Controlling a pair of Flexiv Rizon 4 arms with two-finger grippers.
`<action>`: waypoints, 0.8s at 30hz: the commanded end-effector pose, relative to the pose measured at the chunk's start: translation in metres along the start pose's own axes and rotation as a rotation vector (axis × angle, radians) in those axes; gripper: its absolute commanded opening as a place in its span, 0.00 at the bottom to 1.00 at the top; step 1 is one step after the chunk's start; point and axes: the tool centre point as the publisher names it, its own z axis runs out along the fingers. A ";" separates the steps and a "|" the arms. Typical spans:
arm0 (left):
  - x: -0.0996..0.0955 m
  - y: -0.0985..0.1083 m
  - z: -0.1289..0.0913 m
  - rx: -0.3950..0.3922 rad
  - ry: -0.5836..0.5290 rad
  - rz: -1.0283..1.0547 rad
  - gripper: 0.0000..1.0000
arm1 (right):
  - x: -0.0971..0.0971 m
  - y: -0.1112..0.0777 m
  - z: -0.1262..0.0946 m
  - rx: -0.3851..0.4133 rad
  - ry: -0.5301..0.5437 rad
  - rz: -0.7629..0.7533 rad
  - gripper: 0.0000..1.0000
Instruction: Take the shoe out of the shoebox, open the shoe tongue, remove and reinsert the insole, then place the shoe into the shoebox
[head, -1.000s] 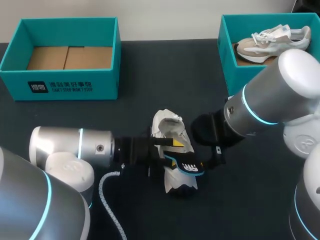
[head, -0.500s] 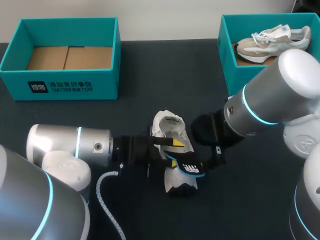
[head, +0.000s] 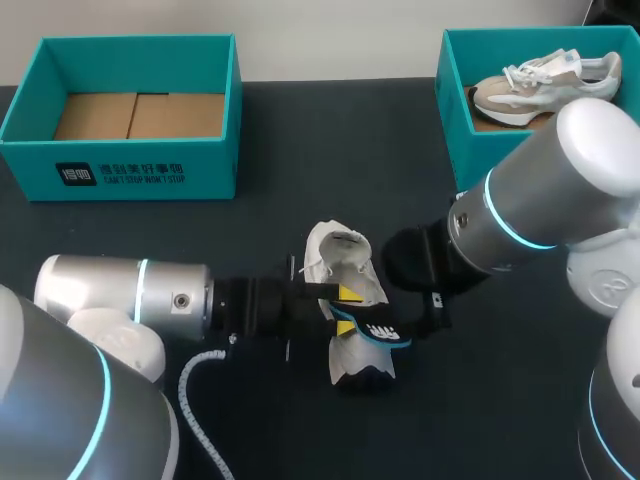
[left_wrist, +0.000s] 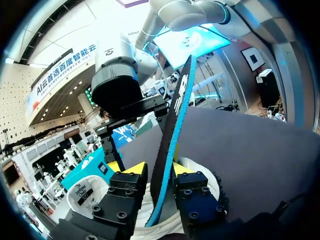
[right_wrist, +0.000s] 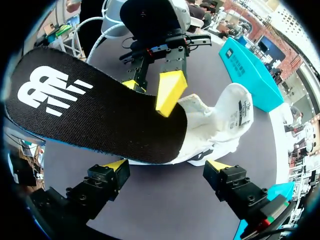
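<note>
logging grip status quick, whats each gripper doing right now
Left gripper: closed on the insole.
Right gripper: open, holding nothing.

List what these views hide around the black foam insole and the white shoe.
Right wrist view: the black foam insole covers the white shoe's toe end.
Left wrist view: the left gripper and insole block the shoe's inside.
Head view: the right arm's wrist covers most of the right gripper.

Dark table (head: 330, 140), white shoe (head: 338, 262) on its middle, teal shoebox (head: 212, 168) at far left, second shoebox (head: 452, 118) at far right
</note>
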 end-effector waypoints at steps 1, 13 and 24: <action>0.009 -0.003 -0.007 -0.003 0.006 0.010 0.00 | 0.001 -0.001 0.000 -0.001 -0.003 0.000 1.00; 0.002 0.043 0.000 0.020 0.020 0.089 0.00 | 0.001 -0.001 0.000 -0.001 -0.003 0.000 1.00; -0.003 0.065 0.003 -0.030 0.044 0.142 0.00 | 0.001 -0.001 0.000 -0.001 -0.003 0.000 1.00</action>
